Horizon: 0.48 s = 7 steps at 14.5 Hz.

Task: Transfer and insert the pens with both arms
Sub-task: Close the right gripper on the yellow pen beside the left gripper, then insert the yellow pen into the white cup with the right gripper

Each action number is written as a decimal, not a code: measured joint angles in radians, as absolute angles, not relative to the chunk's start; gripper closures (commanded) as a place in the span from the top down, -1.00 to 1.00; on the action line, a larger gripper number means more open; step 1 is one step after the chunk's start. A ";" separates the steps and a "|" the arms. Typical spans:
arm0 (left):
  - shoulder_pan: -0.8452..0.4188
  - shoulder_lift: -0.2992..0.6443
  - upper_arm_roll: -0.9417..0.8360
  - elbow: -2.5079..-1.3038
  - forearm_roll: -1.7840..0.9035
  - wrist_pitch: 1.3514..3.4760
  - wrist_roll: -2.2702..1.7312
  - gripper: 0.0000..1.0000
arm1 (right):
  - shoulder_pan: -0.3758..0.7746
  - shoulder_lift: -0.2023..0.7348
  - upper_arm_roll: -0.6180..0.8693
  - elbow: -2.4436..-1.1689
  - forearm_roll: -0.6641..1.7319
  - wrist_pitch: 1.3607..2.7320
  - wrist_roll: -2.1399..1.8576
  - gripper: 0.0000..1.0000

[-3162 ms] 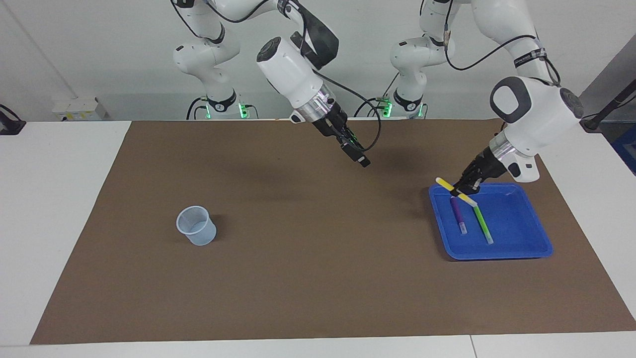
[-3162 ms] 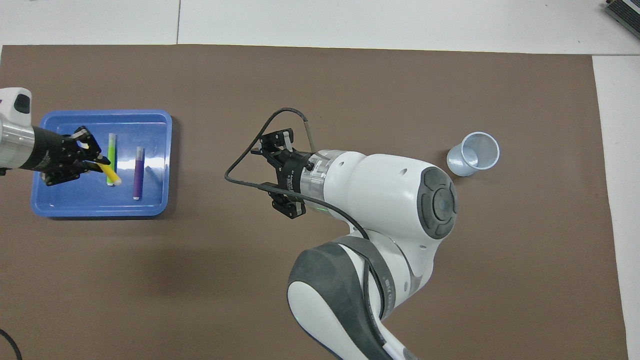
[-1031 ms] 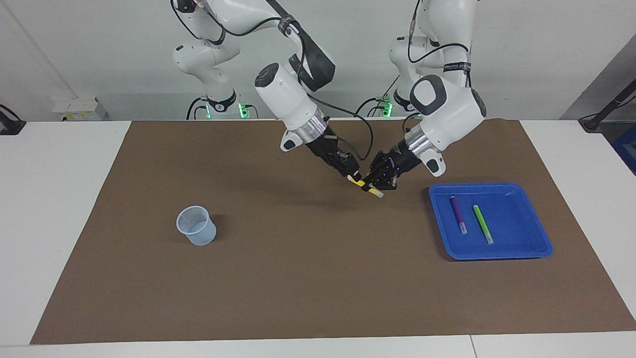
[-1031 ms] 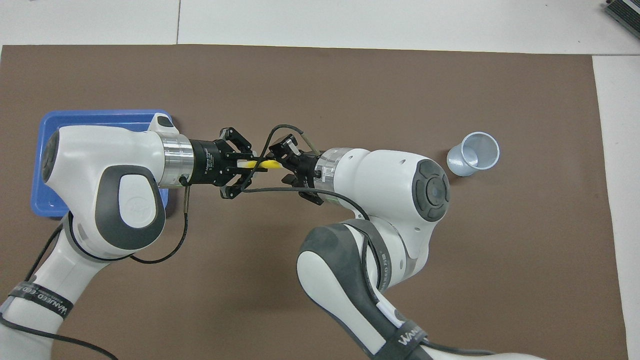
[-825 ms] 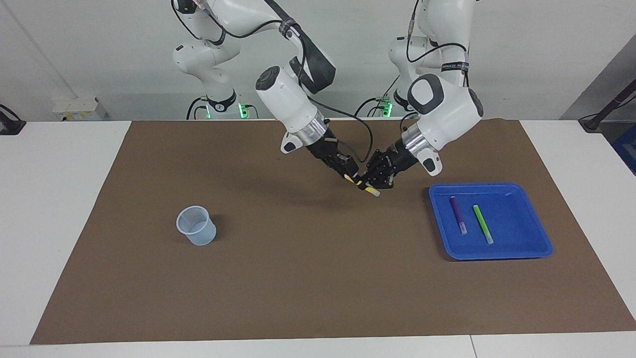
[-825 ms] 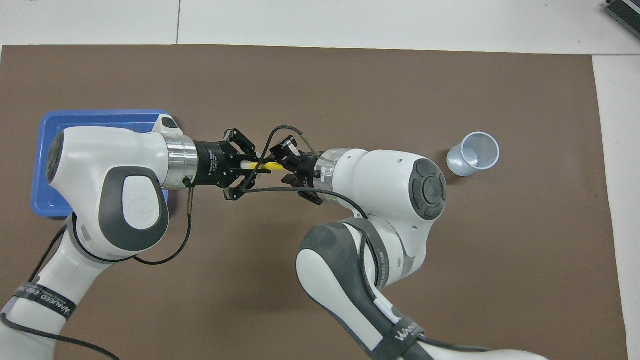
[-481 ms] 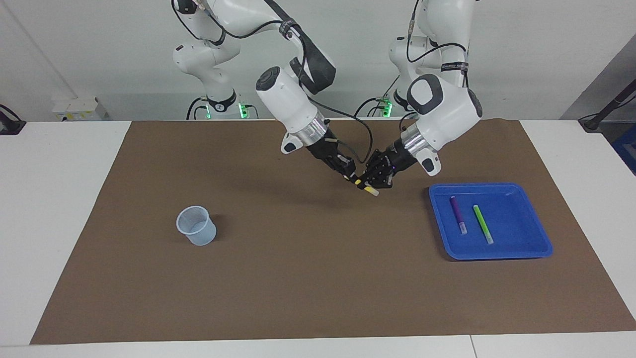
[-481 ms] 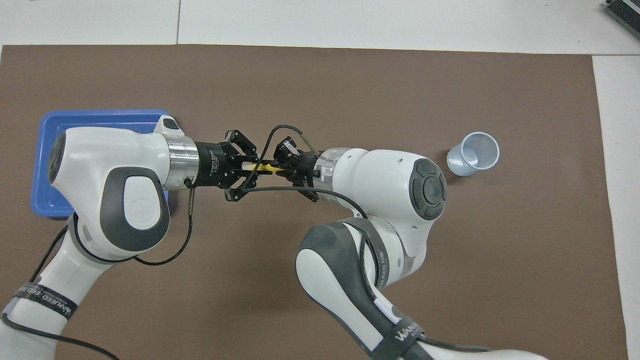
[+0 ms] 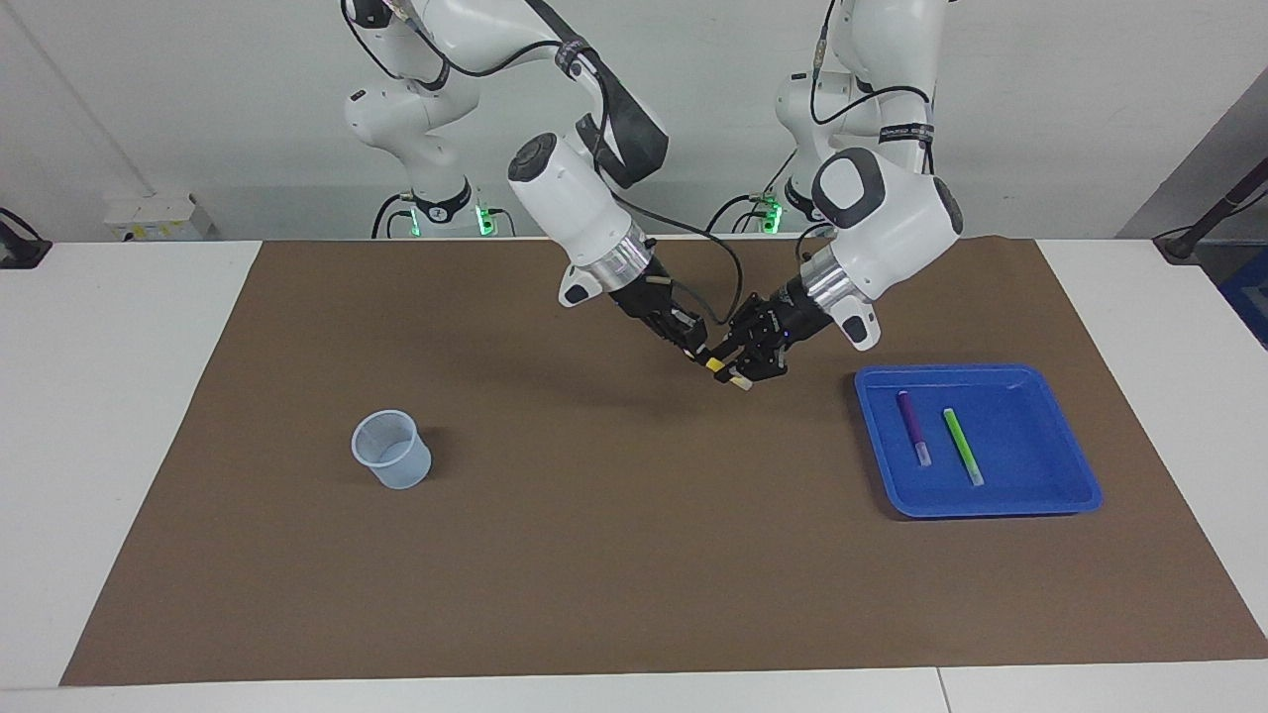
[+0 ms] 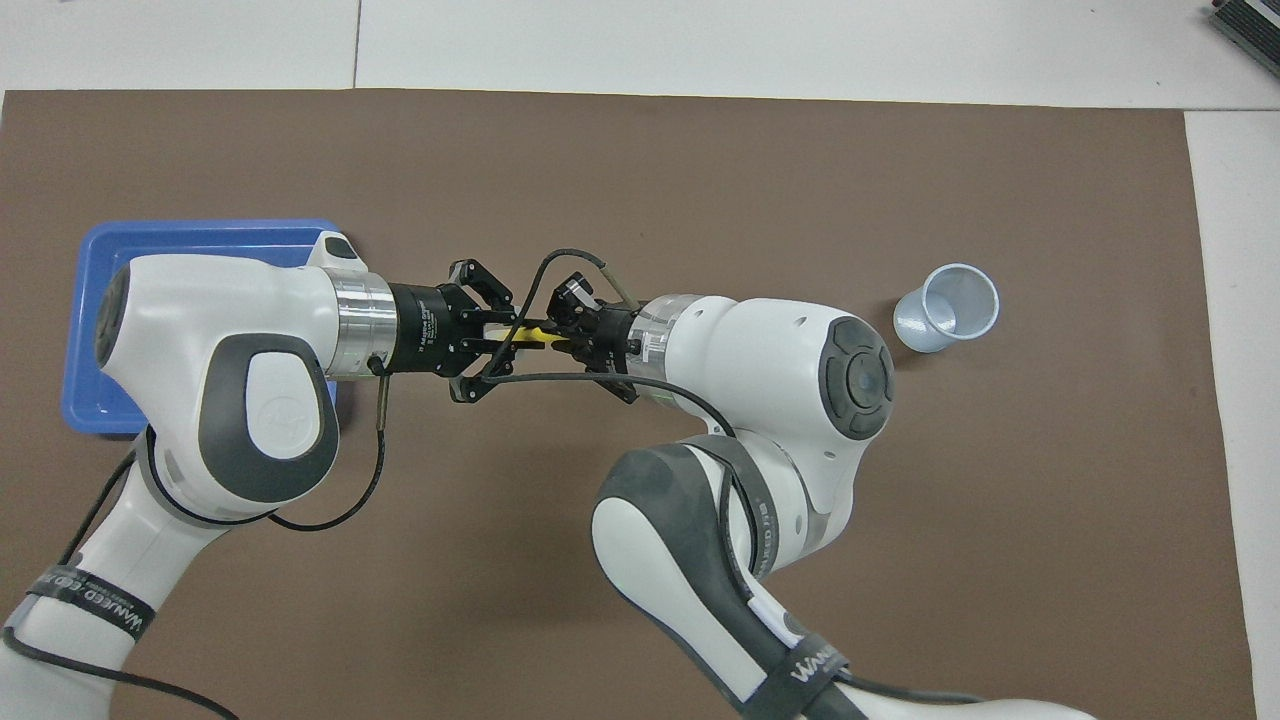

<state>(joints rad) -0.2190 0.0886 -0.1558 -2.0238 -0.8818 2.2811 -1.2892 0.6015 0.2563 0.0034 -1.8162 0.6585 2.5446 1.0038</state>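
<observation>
Two white robot arms meet nose to nose above the middle of a brown mat on a white surface (image 9: 119, 416), and where they meet, little of the yellow pen (image 9: 715, 365) shows: only a short yellow stretch and a pale cap end peek out between the black fingers. The right end effector (image 9: 701, 354) is pressed together, pinching the yellow pen at one end. The left end effector (image 9: 735, 368) surrounds the pen's other end, but whether its fingers grip the pen or stand slightly apart cannot be told. In the overhead view a black cable loops across the meeting point, and the left arm's bulky white shell covers most of the blue tray (image 10: 85, 270), hiding what lies in it. The facing view shows the tray whole: a shallow, glossy blue plastic rectangle with rounded corners, toward the left arm's end of the surface. In it lie the purple pen (image 9: 912, 426) and the green pen (image 9: 962, 446), slim sticks side by side, apart, each with a whitish tip pointing away from the robots. Toward the right arm's end stands a small translucent plastic cup (image 9: 390, 449), upright, tapering, pale blue-grey.
</observation>
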 measured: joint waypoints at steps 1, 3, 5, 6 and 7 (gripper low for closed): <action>-0.219 0.089 -0.156 -2.024 -0.882 2.281 -1.289 1.00 | 0.590 0.256 0.003 -1.812 0.659 2.524 0.982 -1.00; -0.219 0.088 -0.155 -2.024 -0.881 2.281 -1.287 1.00 | 0.563 0.251 0.002 -1.806 0.658 2.465 0.933 -1.00; -0.219 0.088 -0.151 -2.024 -0.880 2.281 -1.286 1.00 | 0.529 0.233 0.000 -1.803 0.621 2.384 0.872 -1.00; -0.217 0.088 -0.148 -2.025 -0.870 2.281 -1.277 1.00 | 0.506 0.219 -0.001 -1.801 0.570 2.330 0.847 -1.00; -0.216 0.088 -0.145 -2.029 -0.838 2.281 -1.256 1.00 | 0.481 0.202 -0.002 -1.800 0.507 2.274 0.826 -1.00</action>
<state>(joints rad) -0.2156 0.0880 -0.1449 -2.0295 -0.8376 2.2807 -1.2563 0.4810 0.2016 -0.0015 -1.8003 0.5071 2.2744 0.8262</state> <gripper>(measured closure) 0.000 0.819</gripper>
